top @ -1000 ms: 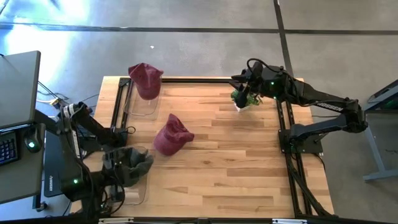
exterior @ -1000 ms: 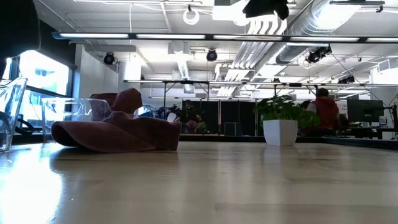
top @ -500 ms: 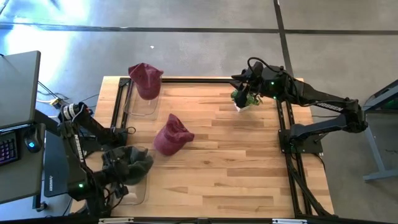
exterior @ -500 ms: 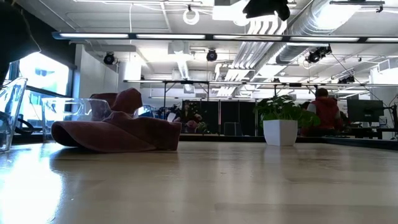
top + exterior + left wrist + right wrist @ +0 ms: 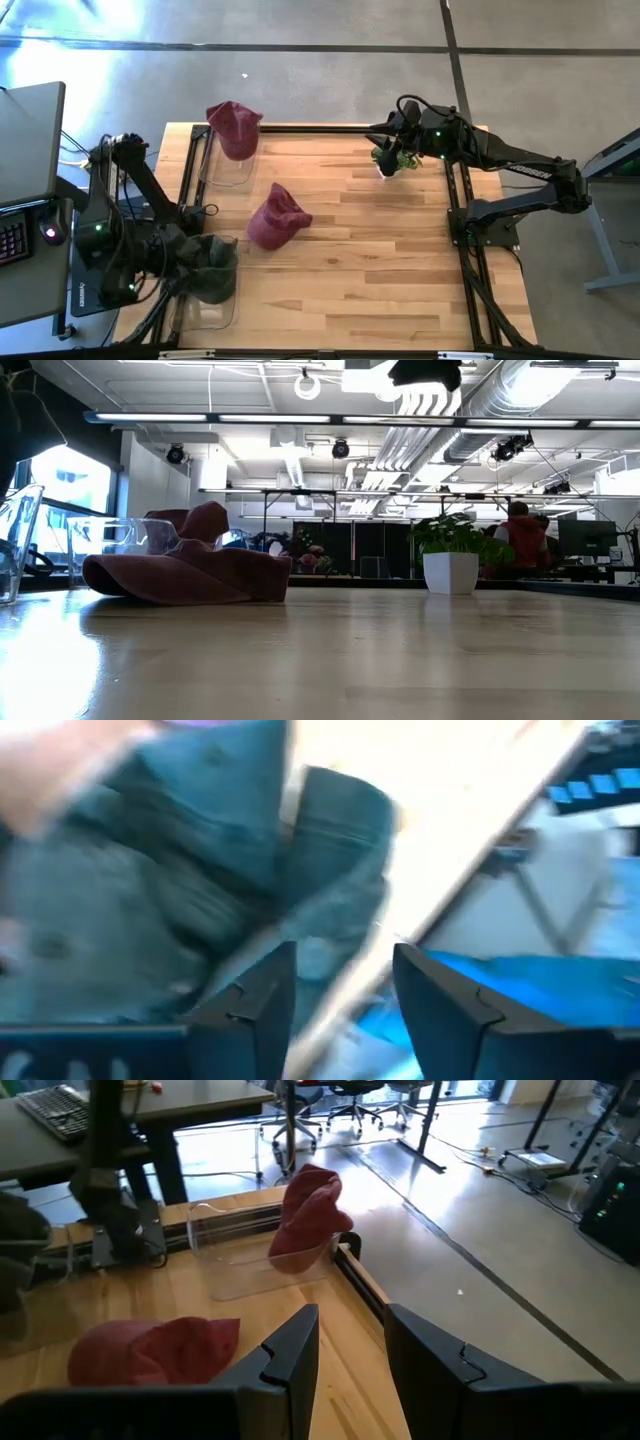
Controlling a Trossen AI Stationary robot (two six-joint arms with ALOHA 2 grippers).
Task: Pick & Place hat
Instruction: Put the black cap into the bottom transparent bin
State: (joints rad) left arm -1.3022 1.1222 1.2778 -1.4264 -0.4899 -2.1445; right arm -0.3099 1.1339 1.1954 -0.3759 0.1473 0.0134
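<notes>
High view: a maroon hat (image 5: 276, 216) is seen lying on the bare wooden table (image 5: 400, 270), left of centre, touched by neither arm. A second maroon hat (image 5: 235, 127) is draped over the rim of a clear bin (image 5: 226, 165) at the far left corner. A grey-green hat (image 5: 212, 268) sits on a second clear bin (image 5: 214, 304) at the near left edge, and the left gripper (image 5: 180, 250) is positioned just beside it. In the left wrist view the left gripper (image 5: 340, 1005) has its fingers parted with a gap between them and nothing clamped; the grey-green fabric (image 5: 180, 890) fills the space just beyond the tips. The right gripper (image 5: 383, 128) is held above the far right part of the table, over a small potted plant (image 5: 390, 158). In the right wrist view the right gripper (image 5: 350, 1350) is likewise spread and empty, with both maroon hats (image 5: 150, 1348) (image 5: 312, 1205) visible farther off. In the low view the central hat (image 5: 190, 572) rests flat on the tabletop, well apart from the white pot (image 5: 450, 572).
</notes>
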